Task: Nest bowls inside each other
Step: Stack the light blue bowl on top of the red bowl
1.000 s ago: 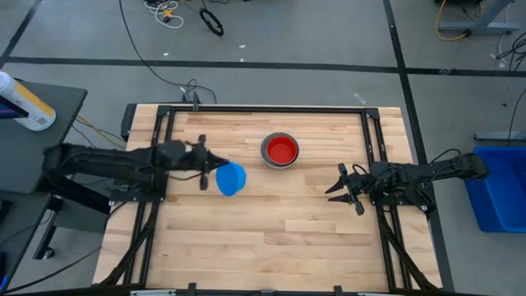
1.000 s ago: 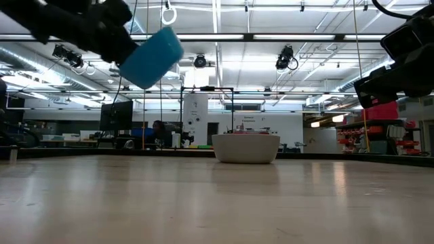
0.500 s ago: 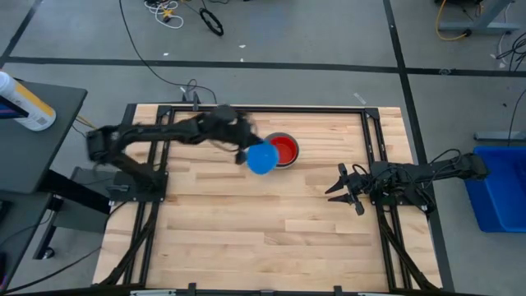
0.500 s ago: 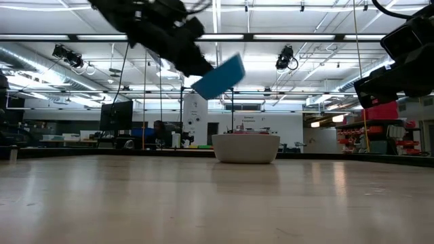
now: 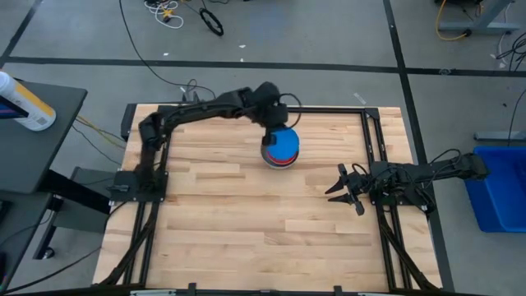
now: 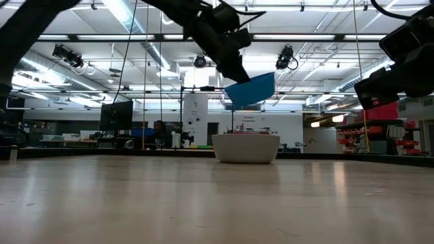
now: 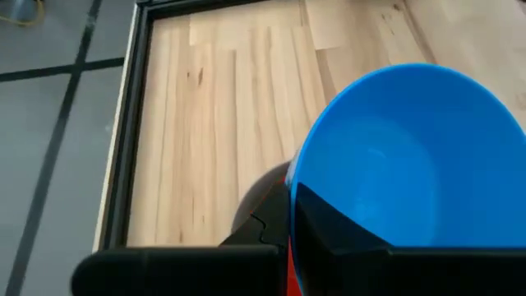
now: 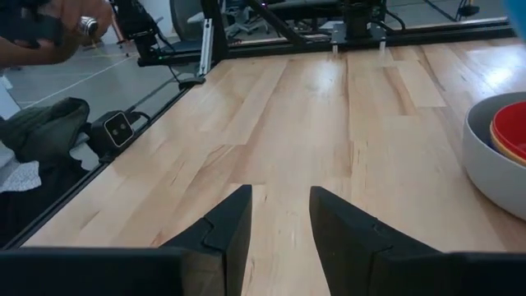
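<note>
A grey bowl (image 5: 266,153) stands on the table's far middle with a red bowl (image 5: 278,161) nested in it; the low view shows the grey bowl (image 6: 245,148) resting on its base. A light blue bowl (image 6: 251,89) hangs tilted just above them, held by my left gripper (image 5: 274,131), which is shut on it. The light blue bowl (image 5: 284,143) hides most of the red one from above. My right gripper (image 5: 340,190) waits open at the table's right, with nothing between its fingers (image 8: 234,222). My left gripper pinches the light blue bowl's rim (image 7: 292,191), with one finger (image 7: 329,226) inside the bowl and the other outside the wall. The fingers slant down from the table's far left. The bowl hangs clear of the stack, tilted, its mouth facing up and toward the gripper.
Bare wooden tabletop (image 5: 246,230) lies on the near side and to the left of the stack. A black frame (image 5: 263,108) runs along the table's edges. A blue bin (image 5: 497,191) stands off the table's right. A person's hand (image 8: 70,18) shows beyond the table.
My left gripper has swung from the table's left toward the right and far edge, keeping about the same height, and carried the light blue bowl over the grey and red stack. The bowl, whose mouth first faced sideways, has turned closer to mouth-up.
</note>
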Robot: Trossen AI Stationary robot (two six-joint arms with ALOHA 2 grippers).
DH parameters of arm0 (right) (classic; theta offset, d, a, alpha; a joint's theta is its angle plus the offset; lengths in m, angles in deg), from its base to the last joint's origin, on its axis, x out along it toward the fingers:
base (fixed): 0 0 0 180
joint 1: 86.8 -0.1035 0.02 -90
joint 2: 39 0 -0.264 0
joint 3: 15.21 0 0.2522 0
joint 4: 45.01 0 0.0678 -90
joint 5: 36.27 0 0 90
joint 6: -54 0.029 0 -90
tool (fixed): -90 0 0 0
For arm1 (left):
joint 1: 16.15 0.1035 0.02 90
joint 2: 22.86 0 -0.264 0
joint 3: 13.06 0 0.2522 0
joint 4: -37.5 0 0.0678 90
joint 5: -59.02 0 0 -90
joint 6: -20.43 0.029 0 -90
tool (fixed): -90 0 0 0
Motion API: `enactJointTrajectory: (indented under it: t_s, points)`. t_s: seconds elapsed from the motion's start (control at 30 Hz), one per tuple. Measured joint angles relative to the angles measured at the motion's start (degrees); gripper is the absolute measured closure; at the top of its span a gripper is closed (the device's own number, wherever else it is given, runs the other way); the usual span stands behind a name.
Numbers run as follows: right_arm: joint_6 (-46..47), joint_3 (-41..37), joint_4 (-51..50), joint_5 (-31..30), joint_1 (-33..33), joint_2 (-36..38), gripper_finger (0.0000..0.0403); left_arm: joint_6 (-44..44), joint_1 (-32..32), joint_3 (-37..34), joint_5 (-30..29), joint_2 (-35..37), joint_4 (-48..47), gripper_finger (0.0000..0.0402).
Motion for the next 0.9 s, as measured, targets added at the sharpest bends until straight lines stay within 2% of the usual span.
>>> enactJointTrajectory:
  t_s: [0.13,0.33,0.57,0.9]
  points:
    - [0.9,0.0,0.0,0.2,0.0,0.0,0.0271,0.6,1.5,9.7,0.0,-6.0,-9.1,0.0396]
    - [1.8,0.0,0.3,1.8,0.0,0.0,0.0272,0.8,2.9,17.8,-0.1,-11.2,-15.4,0.0396]
    - [2.1,0.0,0.3,1.8,0.0,0.0,0.0268,1.2,3.3,19.9,1.5,-13.4,-21.4,0.0396]
    - [2.1,0.0,0.3,1.8,0.0,0.0,0.0272,1.1,2.2,19.5,1.8,-14.0,-17.5,0.0396]
